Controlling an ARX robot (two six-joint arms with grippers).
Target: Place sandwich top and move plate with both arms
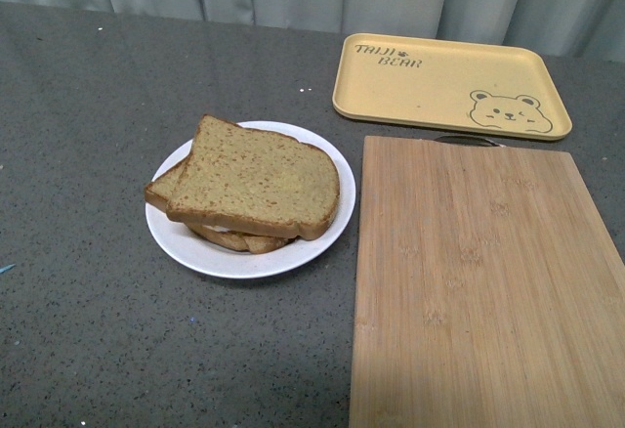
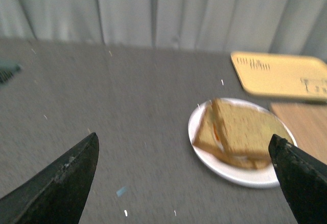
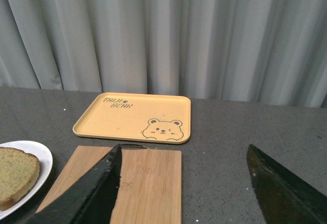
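Black jaws of the left gripper [image 2: 183, 137] and right gripper [image 3: 184, 147] stand spread above the grey table [image 1: 88, 154]. The sandwich top [image 1: 256, 179] lies atop another slice [image 1: 161, 189] on the plate [image 1: 195, 247], its rounded edge toward the bamboo board [image 1: 488, 281].

The plate [image 1: 181, 242] looks smooth, glossy white, and the top bread slice [image 1: 259, 179] is rough and porous. The board [image 1: 488, 281] is pale grained wood. The tray [image 1: 420, 86] looks like matt plastic.

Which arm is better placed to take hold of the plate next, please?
The left. Its wrist view has the plate with the sandwich top close ahead of its open jaws; the right arm's open jaws face the cutting board, plate at the view's edge.
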